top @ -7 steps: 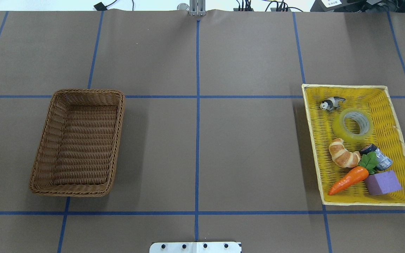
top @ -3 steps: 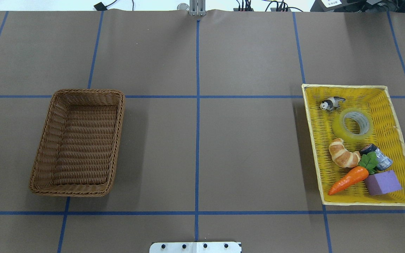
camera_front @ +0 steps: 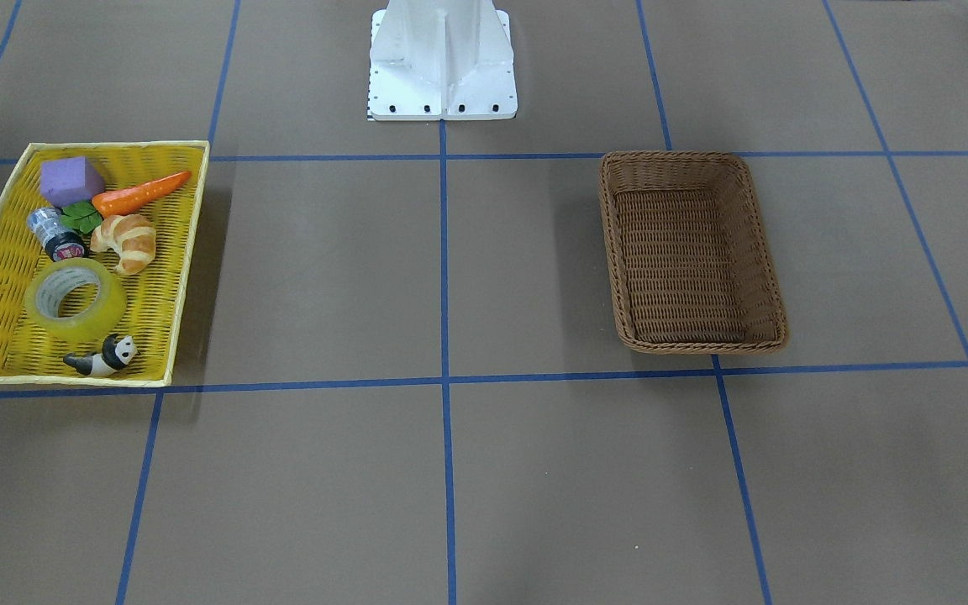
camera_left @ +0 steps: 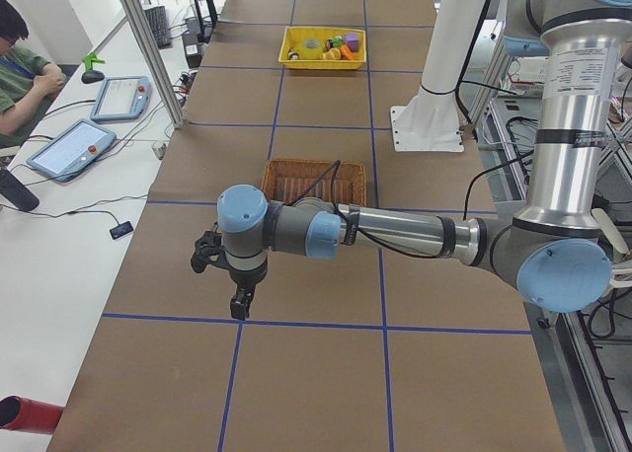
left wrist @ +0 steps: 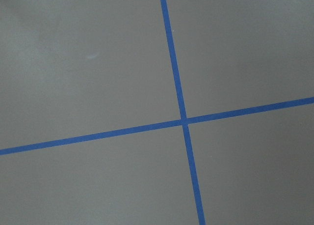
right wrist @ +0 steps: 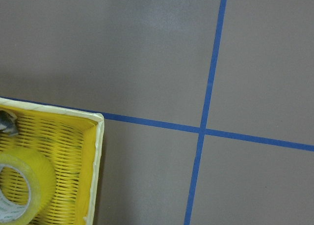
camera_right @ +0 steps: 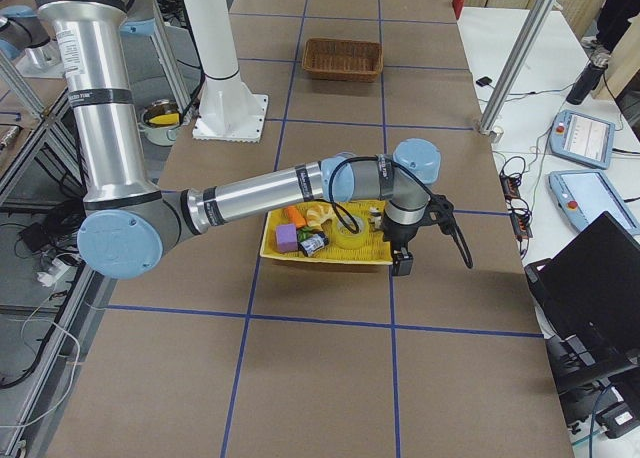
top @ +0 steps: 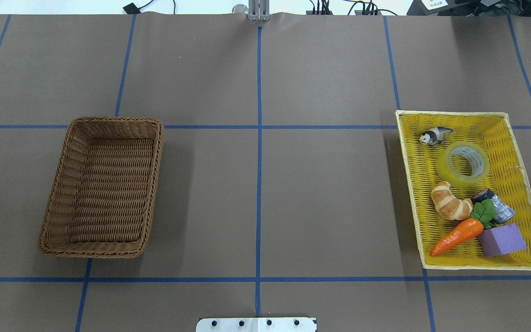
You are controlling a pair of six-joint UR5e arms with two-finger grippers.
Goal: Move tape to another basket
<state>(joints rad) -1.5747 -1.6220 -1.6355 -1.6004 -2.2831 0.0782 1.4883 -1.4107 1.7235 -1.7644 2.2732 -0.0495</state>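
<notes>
Tape (top: 463, 164) lies flat in the yellow tray (top: 516, 198), panda (top: 435, 135) at its 11 o'clock, croissant (top: 451, 202) at 7: a careless descent may snag them; either arm's jaws, cannot tell if spread

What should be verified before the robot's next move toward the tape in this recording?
1. Tape lies flat in the yellow tray, core facing up: ok.
2. Gap around the tape: the panda figurine and the croissant sit close beside it; whether they touch it: cannot tell.
3. Basket holds nothing: ok.
4. Right gripper above the tape: not ok; it hangs just outside the tray's edge.
5. Right gripper open: cannot tell.
6. Left gripper away from the basket, over bare table: ok.
</notes>
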